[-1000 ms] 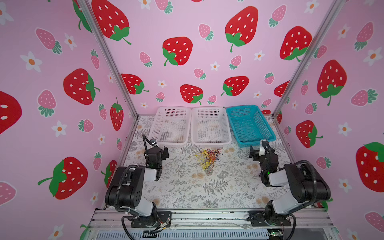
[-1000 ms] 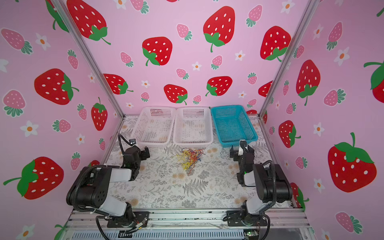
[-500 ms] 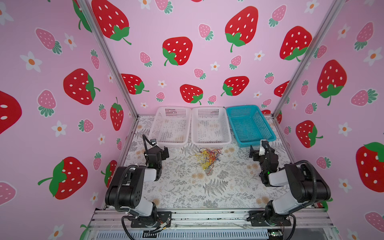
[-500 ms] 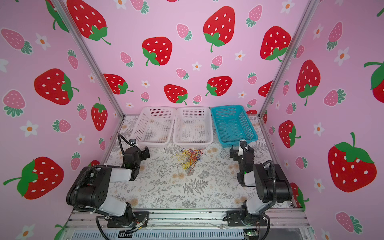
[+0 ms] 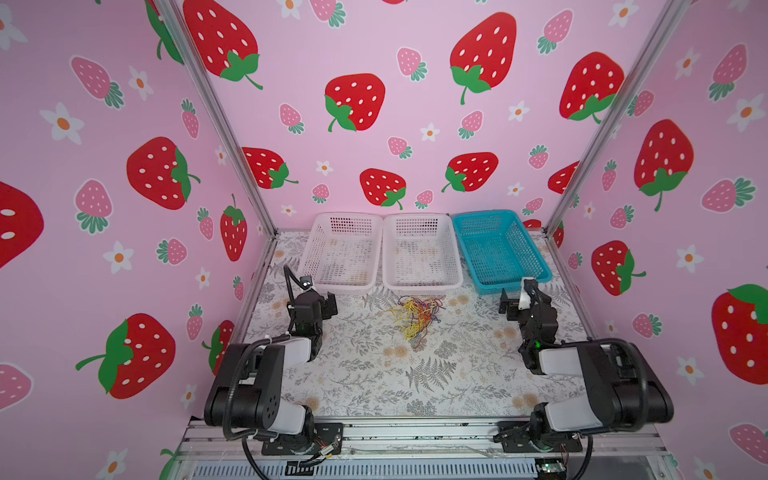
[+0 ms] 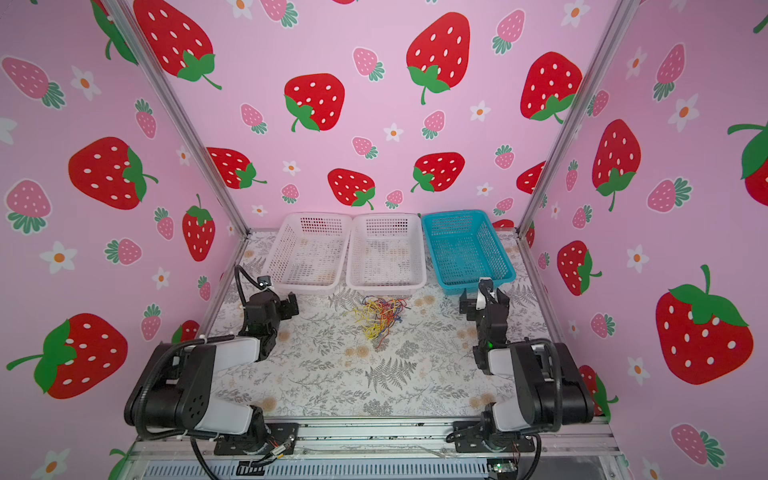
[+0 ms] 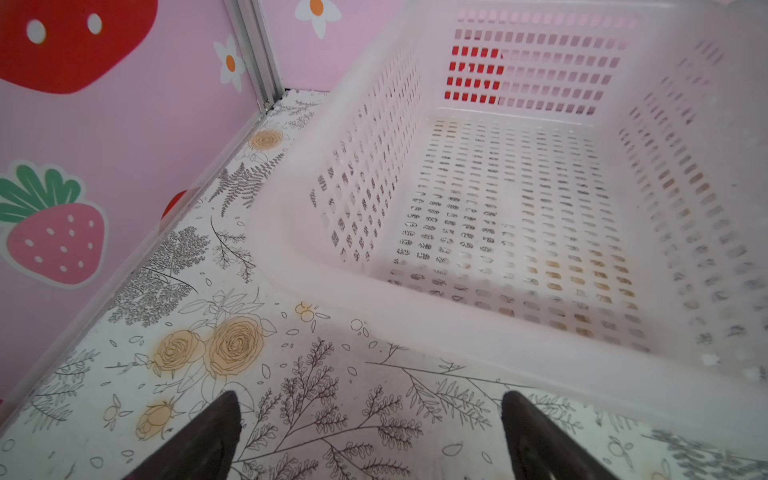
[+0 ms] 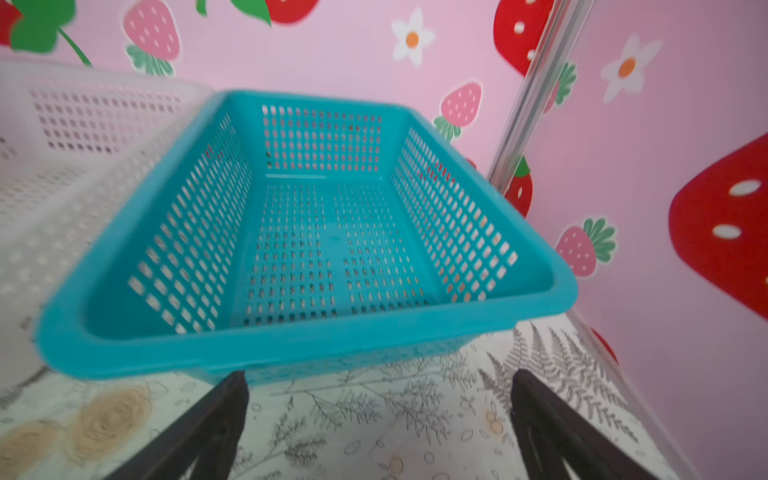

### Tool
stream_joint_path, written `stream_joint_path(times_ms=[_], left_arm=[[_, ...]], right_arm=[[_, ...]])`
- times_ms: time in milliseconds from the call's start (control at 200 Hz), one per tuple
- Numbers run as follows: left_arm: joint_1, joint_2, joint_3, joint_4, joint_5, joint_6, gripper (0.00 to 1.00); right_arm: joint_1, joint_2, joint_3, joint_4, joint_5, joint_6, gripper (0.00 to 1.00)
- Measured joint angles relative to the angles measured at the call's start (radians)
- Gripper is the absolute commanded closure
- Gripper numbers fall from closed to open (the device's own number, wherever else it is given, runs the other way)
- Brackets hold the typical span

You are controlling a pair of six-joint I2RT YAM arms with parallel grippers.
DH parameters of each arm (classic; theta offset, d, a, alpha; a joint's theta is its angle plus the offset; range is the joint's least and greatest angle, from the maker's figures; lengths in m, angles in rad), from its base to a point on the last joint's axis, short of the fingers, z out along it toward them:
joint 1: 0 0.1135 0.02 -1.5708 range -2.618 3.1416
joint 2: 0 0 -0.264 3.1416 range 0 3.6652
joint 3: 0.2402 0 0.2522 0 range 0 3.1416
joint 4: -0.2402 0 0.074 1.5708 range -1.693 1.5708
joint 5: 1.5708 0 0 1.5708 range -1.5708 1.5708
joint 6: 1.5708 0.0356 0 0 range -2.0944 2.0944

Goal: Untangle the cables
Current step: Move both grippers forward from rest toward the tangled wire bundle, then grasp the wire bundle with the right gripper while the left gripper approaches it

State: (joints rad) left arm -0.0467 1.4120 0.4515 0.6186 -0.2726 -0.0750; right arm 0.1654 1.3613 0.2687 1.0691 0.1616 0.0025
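Tabletop (image 5: 374,374): cables (image 5: 415,316) seemingly clear of fingers (image 7: 199,440)

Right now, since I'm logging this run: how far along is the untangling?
Done: nothing visible; the cables lie in one mixed heap on the table, and the blue basket is empty. In hand: nothing; the left pincer and right pincer are open, away from the heap. Left: all the separating.

Bright, even, diffuse light fills the booth, and shadows on the table (image 5: 374,374) are soft and faint. Both top views are sharp, though the wide angle splays the posts (image 5: 218,120) outward. At the wrists, blur smears the blue basket (image 8: 291,345) rim, and the white basket (image 7: 415,324) rim looks hazy.
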Motion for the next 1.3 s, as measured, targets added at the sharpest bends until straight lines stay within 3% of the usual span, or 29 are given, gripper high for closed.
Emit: stream_joint_path(times_ms=[215, 420, 520, 665, 795, 925, 1065, 1301], left_arm=[[-0.045, -0.209, 0.028, -0.167, -0.001, -0.056, 0.01], [-0.138, -0.38, 0.044, -0.302, 0.064, -0.117, 0.01], [-0.143, -0.461, 0.107, -0.433, 0.13, -0.203, 0.01], [-0.143, -0.549, 0.231, -0.58, 0.214, -0.358, 0.01], [-0.143, -0.594, 0.282, -0.654, 0.292, -0.476, 0.01], [-0.149, -0.576, 0.282, -0.701, 0.389, -0.507, 0.01], [-0.155, -0.544, 0.284, -0.795, 0.416, -0.505, 0.01], [-0.164, -0.486, 0.33, -0.93, 0.393, -0.493, 0.01]], right_arm=[[0.029, -0.306, 0.009, -0.11, -0.014, 0.13, 0.01], [0.029, -0.554, -0.011, -0.257, -0.063, 0.554, 0.01], [0.029, -0.608, -0.019, -0.302, -0.133, 0.66, 0.01], [0.098, -0.564, 0.017, -0.409, -0.244, 0.702, 0.01], [0.235, -0.504, 0.071, -0.533, -0.281, 0.66, 0.05], [0.391, -0.392, 0.148, -0.602, -0.301, 0.596, 0.08], [0.514, -0.246, 0.218, -0.647, -0.319, 0.526, 0.15], [0.584, -0.015, 0.352, -0.713, -0.293, 0.425, 0.25]])
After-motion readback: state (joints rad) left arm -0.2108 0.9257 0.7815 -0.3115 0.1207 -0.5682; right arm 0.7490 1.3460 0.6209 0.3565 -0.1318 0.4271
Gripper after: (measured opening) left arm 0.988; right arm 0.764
